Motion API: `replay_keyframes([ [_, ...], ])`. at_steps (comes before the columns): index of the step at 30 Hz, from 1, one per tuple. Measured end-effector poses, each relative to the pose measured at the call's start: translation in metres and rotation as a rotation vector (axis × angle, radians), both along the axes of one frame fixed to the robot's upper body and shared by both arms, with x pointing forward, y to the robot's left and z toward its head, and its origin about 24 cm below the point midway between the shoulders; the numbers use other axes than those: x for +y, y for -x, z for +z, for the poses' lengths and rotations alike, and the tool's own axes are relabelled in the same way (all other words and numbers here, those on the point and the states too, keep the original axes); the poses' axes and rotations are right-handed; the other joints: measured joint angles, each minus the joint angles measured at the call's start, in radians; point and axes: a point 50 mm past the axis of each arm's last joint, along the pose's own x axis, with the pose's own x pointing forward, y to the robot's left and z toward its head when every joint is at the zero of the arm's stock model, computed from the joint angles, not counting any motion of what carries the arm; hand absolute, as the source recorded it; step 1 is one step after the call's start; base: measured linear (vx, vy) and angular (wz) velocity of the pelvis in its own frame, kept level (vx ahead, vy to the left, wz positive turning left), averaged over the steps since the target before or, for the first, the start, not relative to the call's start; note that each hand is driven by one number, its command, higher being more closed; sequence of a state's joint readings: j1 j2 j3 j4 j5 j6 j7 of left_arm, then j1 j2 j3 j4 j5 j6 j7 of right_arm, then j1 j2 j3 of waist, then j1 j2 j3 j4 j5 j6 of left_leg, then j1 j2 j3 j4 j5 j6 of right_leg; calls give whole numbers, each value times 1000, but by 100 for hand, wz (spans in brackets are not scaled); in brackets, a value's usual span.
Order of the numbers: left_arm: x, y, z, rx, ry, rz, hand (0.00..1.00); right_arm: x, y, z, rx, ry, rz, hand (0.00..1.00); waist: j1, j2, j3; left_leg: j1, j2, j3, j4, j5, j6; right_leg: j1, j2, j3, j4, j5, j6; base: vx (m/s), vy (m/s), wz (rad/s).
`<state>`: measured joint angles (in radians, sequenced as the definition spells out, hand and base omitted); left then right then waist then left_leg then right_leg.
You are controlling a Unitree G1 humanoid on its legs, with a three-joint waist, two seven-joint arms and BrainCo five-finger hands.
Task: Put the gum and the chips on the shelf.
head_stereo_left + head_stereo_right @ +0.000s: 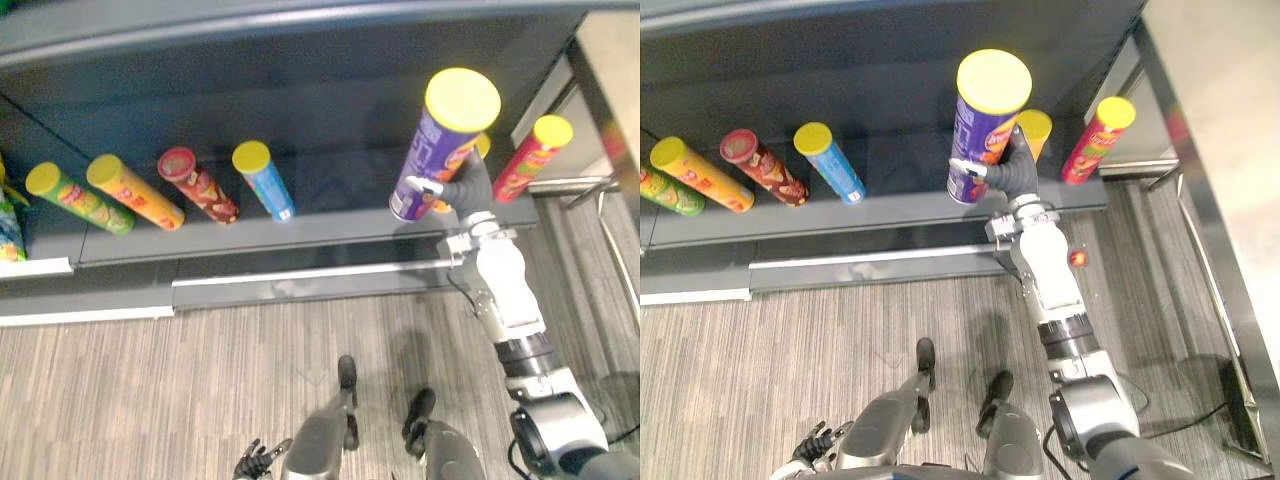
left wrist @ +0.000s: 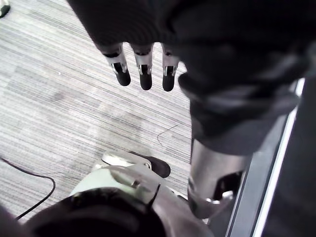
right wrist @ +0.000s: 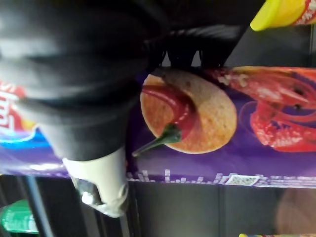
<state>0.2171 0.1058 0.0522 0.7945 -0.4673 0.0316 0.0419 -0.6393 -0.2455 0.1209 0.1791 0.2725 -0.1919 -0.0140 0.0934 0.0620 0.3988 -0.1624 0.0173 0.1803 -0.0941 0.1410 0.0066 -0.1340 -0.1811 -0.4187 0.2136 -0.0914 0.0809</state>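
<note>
A purple chips can (image 1: 440, 150) with a yellow lid stands upright over the front of the grey shelf (image 1: 300, 235), right of the middle. My right hand (image 1: 462, 190) is curled round its lower part; the right wrist view shows the purple can (image 3: 222, 128) pressed against the palm and thumb (image 3: 101, 182). An orange can (image 1: 1034, 130) stands just behind it, and a red can (image 1: 530, 155) further right. My left hand (image 1: 258, 460) hangs low by the floor, fingers (image 2: 143, 69) relaxed and holding nothing.
Several other cans stand on the shelf to the left: green (image 1: 75, 197), orange (image 1: 133, 190), dark red (image 1: 197, 184) and blue (image 1: 264, 178). A shelf post (image 1: 560, 90) rises at the right. Wood-look floor (image 1: 150, 390) lies in front.
</note>
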Motion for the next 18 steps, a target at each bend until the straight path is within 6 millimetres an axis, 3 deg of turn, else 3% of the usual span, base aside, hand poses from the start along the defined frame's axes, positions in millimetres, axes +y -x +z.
replay_keyframes([
  [11,-12,-17,4,-42,27,-95,0,-2,-22,17,-34,75,-137,100,29,59,63,-110,-27,-55,100,-4,-1,-123,-81,-28,221,-108,-12,0,-40,20],
  [13,-15,-21,5,-52,30,-123,0,-11,-27,19,-29,92,-187,100,48,75,71,-130,-31,-57,107,1,-2,-153,-94,-29,256,-122,-18,-41,-86,9],
  [18,-22,-28,6,-73,47,-152,0,-24,-36,26,-34,94,-278,100,53,111,88,-187,-36,-77,134,10,-4,-208,-115,-42,312,-145,-28,-27,-73,14],
])
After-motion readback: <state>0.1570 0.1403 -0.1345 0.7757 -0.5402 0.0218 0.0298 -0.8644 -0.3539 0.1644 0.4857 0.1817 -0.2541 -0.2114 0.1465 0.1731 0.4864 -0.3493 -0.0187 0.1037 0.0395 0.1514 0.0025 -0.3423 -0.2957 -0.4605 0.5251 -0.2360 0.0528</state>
